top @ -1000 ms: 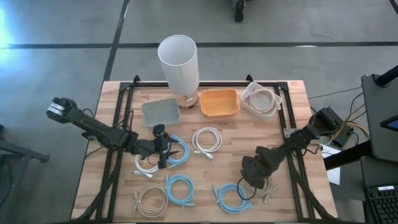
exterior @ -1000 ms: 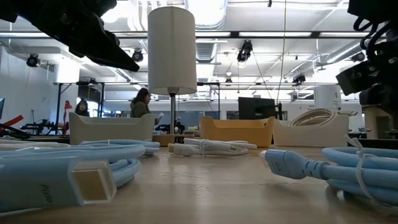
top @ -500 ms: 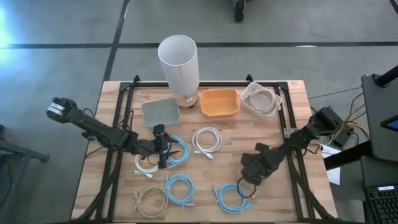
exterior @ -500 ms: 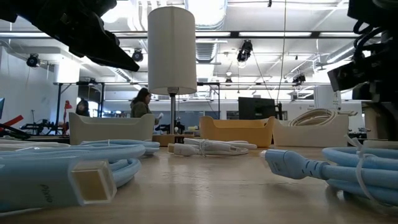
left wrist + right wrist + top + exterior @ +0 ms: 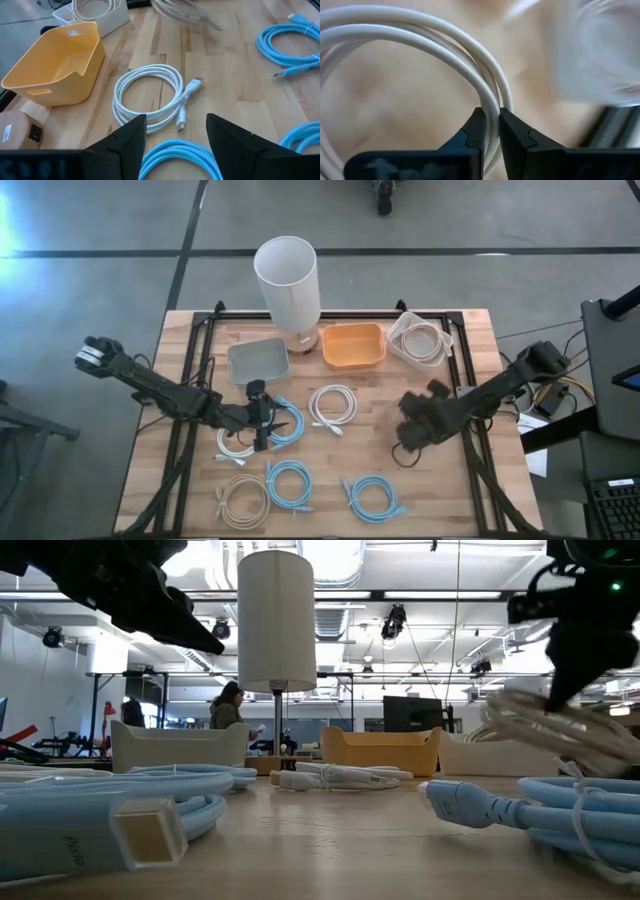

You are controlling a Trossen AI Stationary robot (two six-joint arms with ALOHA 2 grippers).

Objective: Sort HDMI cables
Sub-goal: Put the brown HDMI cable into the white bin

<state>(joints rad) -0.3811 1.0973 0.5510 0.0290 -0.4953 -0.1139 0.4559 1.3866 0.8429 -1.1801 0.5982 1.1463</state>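
Right wrist view: end effector (image 5: 490, 131) pinches beige cable (image 5: 420, 35).

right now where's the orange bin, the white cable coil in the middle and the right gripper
orange bin (image 5: 352, 345): high view, bare floor inside.
white cable coil (image 5: 333, 404): high view, on its loops.
right gripper (image 5: 490, 131): right wrist view, between fingertips pinching a beige cable (image 5: 420, 30).

Light-blue coils (image 5: 374, 497), white coil (image 5: 333, 404), orange bin (image 5: 353, 346), seemingly beige coil (image 5: 243, 498).
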